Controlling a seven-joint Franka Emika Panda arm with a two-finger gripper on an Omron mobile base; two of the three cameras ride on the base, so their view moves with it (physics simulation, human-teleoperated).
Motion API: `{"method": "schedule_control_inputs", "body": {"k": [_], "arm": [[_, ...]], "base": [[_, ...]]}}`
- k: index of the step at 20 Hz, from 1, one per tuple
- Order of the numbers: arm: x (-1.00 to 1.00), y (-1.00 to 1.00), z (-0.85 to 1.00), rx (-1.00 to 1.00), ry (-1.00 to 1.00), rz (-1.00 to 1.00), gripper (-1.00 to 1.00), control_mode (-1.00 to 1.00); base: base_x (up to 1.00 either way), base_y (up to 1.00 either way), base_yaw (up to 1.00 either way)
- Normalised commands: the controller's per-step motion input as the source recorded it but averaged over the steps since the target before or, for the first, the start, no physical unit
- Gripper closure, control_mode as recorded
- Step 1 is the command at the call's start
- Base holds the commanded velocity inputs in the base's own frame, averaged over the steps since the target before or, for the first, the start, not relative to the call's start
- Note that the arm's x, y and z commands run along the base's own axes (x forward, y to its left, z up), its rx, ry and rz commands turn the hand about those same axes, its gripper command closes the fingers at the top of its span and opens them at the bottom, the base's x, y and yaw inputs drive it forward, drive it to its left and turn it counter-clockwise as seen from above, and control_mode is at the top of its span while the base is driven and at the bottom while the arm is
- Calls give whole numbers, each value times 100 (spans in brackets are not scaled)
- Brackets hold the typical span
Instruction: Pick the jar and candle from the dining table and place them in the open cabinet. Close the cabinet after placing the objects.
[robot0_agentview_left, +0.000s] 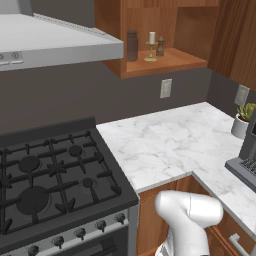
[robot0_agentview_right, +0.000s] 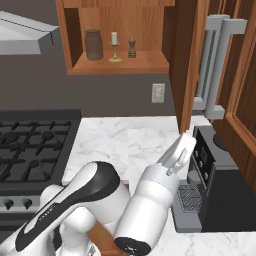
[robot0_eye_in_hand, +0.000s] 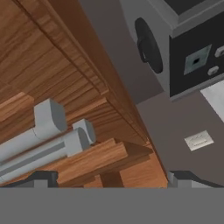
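two pincer (robot0_eye_in_hand: 112, 179) tips wide apart, empty, close beside the cabinet door (robot0_eye_in_hand: 65, 78) handle (robot0_eye_in_hand: 43, 144)

Stove (robot0_agentview_left: 50, 175), potted plant (robot0_agentview_left: 243, 120), coffee machine (robot0_agentview_right: 215, 185)

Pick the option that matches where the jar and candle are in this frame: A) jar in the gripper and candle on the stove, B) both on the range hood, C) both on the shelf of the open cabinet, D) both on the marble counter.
C: the jar and the candle stand side by side on the shelf of the open cabinet, next to a small dark pepper mill.
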Motion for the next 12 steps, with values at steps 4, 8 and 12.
{"method": "schedule_control_inputs", "body": {"k": [4,8,12], "arm": [[15,-1,-1,0,0,0,-100,-100],[17,0,0,0,0,0,-100,-100],[17,-4,0,0,0,0,-100,-100]], "base": [[0,0,0],[0,0,0],[0,0,0]]}}
